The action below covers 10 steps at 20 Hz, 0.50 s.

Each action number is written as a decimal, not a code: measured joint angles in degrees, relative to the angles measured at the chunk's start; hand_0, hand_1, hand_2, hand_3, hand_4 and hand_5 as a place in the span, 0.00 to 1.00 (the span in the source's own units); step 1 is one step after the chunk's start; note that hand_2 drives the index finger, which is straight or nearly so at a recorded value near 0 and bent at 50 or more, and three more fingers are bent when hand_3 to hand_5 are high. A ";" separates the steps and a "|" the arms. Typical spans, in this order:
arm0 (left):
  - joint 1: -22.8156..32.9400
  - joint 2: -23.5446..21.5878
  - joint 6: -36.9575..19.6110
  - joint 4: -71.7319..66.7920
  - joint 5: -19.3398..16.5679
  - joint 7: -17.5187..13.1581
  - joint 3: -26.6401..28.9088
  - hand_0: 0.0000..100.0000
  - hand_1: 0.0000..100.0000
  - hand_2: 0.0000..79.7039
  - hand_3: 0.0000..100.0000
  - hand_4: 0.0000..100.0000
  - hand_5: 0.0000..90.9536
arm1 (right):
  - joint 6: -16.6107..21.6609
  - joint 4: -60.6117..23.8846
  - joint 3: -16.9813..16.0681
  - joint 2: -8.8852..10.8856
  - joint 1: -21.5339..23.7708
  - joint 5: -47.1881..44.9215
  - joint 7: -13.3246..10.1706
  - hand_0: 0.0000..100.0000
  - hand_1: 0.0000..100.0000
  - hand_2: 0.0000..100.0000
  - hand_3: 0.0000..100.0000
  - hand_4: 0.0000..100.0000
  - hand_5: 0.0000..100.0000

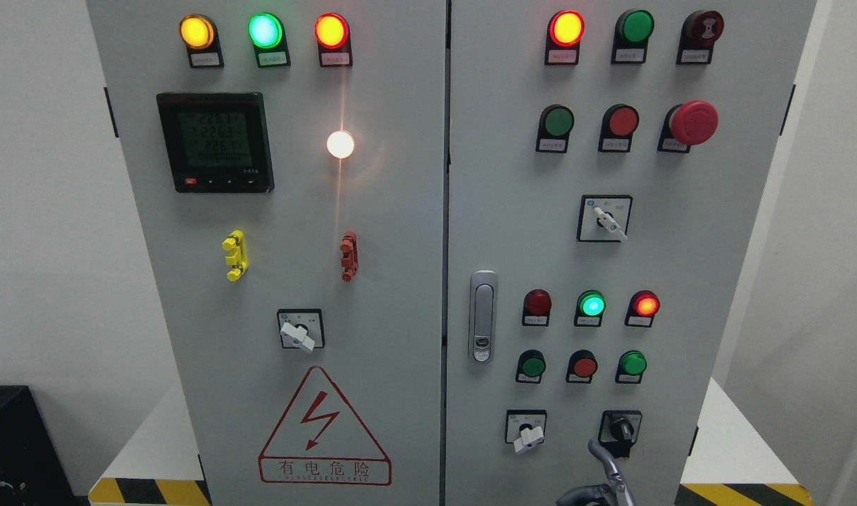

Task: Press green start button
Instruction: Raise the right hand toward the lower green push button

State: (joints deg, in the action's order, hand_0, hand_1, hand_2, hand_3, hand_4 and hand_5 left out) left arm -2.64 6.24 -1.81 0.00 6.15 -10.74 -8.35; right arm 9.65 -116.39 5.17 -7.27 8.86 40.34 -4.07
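A grey control cabinet point(428, 211) with two doors fills the head view. On its right door are three unlit green buttons: one in the upper row point(559, 121) and two in the lower row, at the left point(532, 366) and at the right point(633, 363). Just the top of my right hand point(600, 478) shows at the bottom edge. It is below the lower button row, next to the black rotary switch point(620, 426), and touches no button. My left hand is out of view.
A red mushroom stop button point(694, 122) sticks out at the upper right. Selector switches point(606, 219) point(528, 434) and a door handle point(482, 316) also protrude. A green lamp point(592, 305) and a red lamp point(645, 305) glow. Yellow-black floor tape point(737, 493) marks the base.
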 measured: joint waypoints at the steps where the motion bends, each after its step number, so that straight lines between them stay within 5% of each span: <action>1: 0.00 0.00 0.00 0.00 0.00 -0.01 0.00 0.12 0.56 0.00 0.00 0.00 0.00 | 0.01 -0.04 0.20 -0.02 -0.31 2.51 -0.50 0.02 0.30 0.00 0.92 0.86 1.00; 10: 0.00 0.00 0.00 0.00 0.00 -0.04 0.00 0.12 0.56 0.00 0.00 0.00 0.00 | -0.32 0.44 1.31 -0.12 -3.24 25.56 -5.56 0.06 0.29 0.00 0.95 0.89 1.00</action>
State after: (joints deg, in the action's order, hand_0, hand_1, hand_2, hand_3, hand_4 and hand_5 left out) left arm -2.64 6.25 -1.81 0.00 6.15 -10.79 -8.35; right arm 9.33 -115.95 6.48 -7.38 5.62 65.90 -9.63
